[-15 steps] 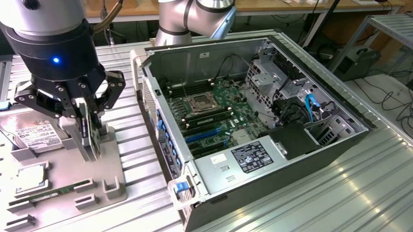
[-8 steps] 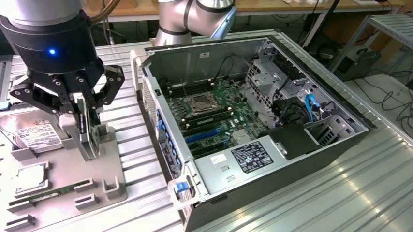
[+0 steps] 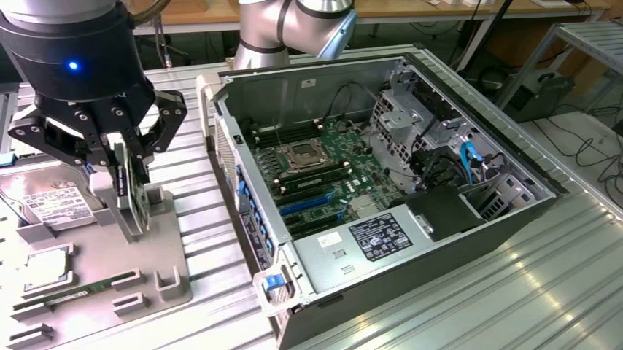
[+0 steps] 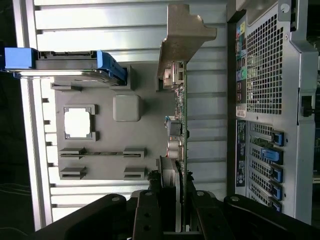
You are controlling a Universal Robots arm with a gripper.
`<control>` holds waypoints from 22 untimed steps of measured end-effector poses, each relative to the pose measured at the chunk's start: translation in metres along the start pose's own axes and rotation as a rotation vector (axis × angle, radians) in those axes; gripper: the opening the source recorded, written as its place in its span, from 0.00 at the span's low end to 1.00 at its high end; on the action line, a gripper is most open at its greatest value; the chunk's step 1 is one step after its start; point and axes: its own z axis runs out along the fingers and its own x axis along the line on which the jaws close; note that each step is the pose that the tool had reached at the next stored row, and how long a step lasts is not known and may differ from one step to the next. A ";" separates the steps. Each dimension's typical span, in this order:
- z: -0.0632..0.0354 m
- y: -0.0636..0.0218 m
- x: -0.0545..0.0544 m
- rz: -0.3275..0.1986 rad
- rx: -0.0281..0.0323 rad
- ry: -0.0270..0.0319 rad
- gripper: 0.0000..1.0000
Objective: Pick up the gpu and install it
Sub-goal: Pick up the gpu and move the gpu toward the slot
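Observation:
The gpu (image 3: 136, 191) stands on edge over the grey fixture tray (image 3: 146, 255) at the exterior view's left. My gripper (image 3: 130, 173) comes down on it from above, its black fingers shut on the card's two faces. I cannot tell whether the card's lower edge still rests in the upright grey stand (image 3: 136, 219). In the wrist view the gpu (image 4: 182, 105) appears edge-on as a thin green strip, with its silver end bracket (image 4: 184, 35) at the far end. There my gripper (image 4: 177, 197) clamps the near end of the card.
An open computer case (image 3: 486, 240) lies on its side at the exterior view's right, with the motherboard (image 3: 326, 157) and blue expansion slots (image 3: 306, 204) exposed. The case's rear panel (image 4: 270, 75) runs alongside the card. A hard drive (image 3: 49, 204), a processor (image 3: 44, 268) and a memory stick (image 3: 73, 294) sit on the tray.

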 end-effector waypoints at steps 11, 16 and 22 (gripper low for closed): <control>-0.0154 -0.0003 0.000 0.000 0.0048 -0.0003 0.28; -0.0230 -0.0005 0.000 0.000 0.0057 -0.0001 0.28; -0.0317 -0.0006 0.000 0.000 0.0066 -0.0003 0.28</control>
